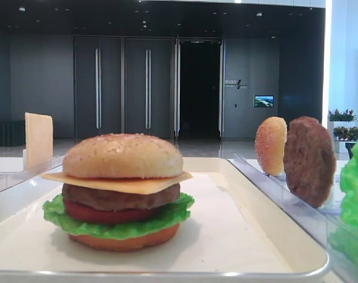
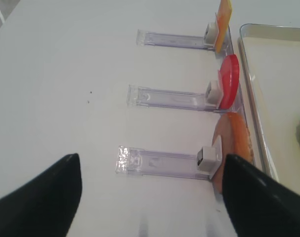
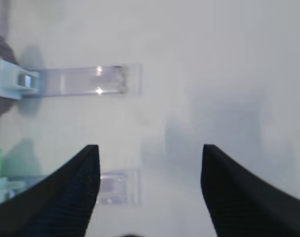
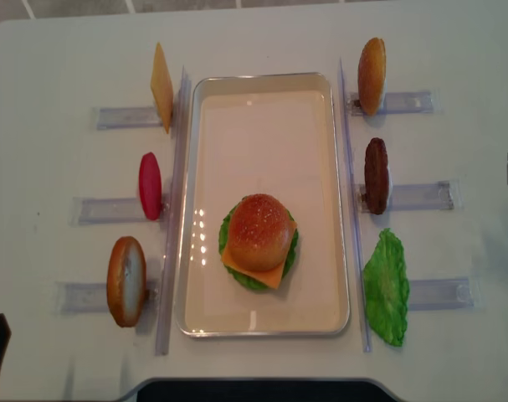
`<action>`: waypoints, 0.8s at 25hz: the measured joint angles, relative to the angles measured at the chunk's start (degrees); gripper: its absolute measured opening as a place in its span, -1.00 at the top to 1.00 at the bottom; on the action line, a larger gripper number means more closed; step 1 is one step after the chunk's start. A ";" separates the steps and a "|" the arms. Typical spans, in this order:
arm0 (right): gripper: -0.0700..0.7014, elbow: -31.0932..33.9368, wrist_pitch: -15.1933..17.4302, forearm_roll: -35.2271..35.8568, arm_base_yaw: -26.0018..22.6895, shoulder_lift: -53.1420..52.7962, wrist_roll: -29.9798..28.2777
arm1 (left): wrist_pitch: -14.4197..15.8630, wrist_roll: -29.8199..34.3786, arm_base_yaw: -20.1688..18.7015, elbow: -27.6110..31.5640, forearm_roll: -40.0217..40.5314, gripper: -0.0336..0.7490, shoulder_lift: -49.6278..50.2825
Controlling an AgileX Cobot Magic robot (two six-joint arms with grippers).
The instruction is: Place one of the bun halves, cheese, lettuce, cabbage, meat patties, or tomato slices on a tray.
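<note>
tray [image 4: 195, 167]: stacked burger [image 4: 259, 243] | clear racks [image 4: 413, 197] flank both sides | both grippers' fingers [image 3: 70, 192] spread, empty

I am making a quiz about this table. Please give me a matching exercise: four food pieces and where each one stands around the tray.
Things:
1. cheese slice
2. tomato slice
3. meat patty
4. lettuce leaf

Places around the tray, overhead view:
A. right, middle rack
B. left, far rack
C. right, near rack
D. left, middle rack

Pairs: 1-B, 2-D, 3-A, 4-C
</note>
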 joint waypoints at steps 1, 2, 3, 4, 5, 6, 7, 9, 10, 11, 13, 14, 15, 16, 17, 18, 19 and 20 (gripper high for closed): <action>-0.36 -0.36 1.98 -2.66 0.00 0.00 2.02 | 0.00 0.00 0.00 0.00 0.00 -0.85 0.00; -0.36 -0.49 3.77 -5.20 0.00 0.00 3.52 | 0.00 0.00 0.00 0.00 0.00 -0.85 0.00; -0.36 -0.53 4.87 -6.78 0.00 -0.06 4.60 | 0.00 0.00 0.00 0.00 0.00 -0.85 0.00; -0.36 -0.53 5.96 -7.47 0.12 -0.35 5.14 | 0.00 0.00 0.00 0.00 0.00 -0.85 0.00; -0.36 -0.53 6.95 -7.87 0.53 -0.77 5.58 | 0.00 0.00 0.00 0.00 0.00 -0.85 0.00; -0.36 -0.53 7.69 -8.15 1.13 -1.52 5.91 | 0.00 0.00 0.00 0.00 0.00 -0.85 0.00; -0.36 -0.53 8.36 -8.39 1.88 -2.54 6.14 | 0.00 0.00 0.00 0.00 0.00 -0.85 0.00; -0.36 -0.33 9.81 -8.23 3.53 -5.10 6.24 | 0.00 0.00 0.00 0.00 0.00 -0.85 0.00; -0.36 0.13 10.41 -7.47 4.52 -6.87 6.31 | 0.00 0.00 0.00 0.00 0.00 -0.85 0.00; -0.36 0.69 11.09 -7.47 5.37 -8.86 6.44 | 0.00 0.00 0.00 0.00 0.00 -0.85 0.00; -0.36 2.65 12.18 -6.29 7.41 -13.45 7.44 | 0.00 0.00 0.00 0.00 0.00 -0.85 0.00; -0.36 3.61 12.61 -6.03 8.33 -17.08 8.78 | 0.00 0.00 0.00 0.00 0.00 -0.85 0.00; -0.36 4.69 13.11 -5.82 9.03 -19.22 9.83 | 0.00 0.00 0.00 0.00 0.00 -0.85 0.00; -0.36 5.83 13.33 -5.77 9.67 -21.72 11.04 | 0.00 0.00 0.00 0.00 0.00 -0.85 0.00; -0.36 6.90 13.32 -5.77 10.10 -24.16 11.75 | 0.00 0.00 0.00 0.00 0.00 -0.85 0.00; -0.36 8.20 13.27 -5.77 10.30 -26.71 12.16 | 0.00 0.00 0.00 0.00 0.00 -0.85 0.00; -0.36 9.42 13.21 -5.77 10.42 -28.90 12.42 | 0.00 0.00 0.00 0.00 0.00 -0.85 0.00; -0.36 10.54 13.05 -5.77 10.43 -31.49 12.48 | 0.00 0.00 0.00 0.00 0.00 -0.85 0.00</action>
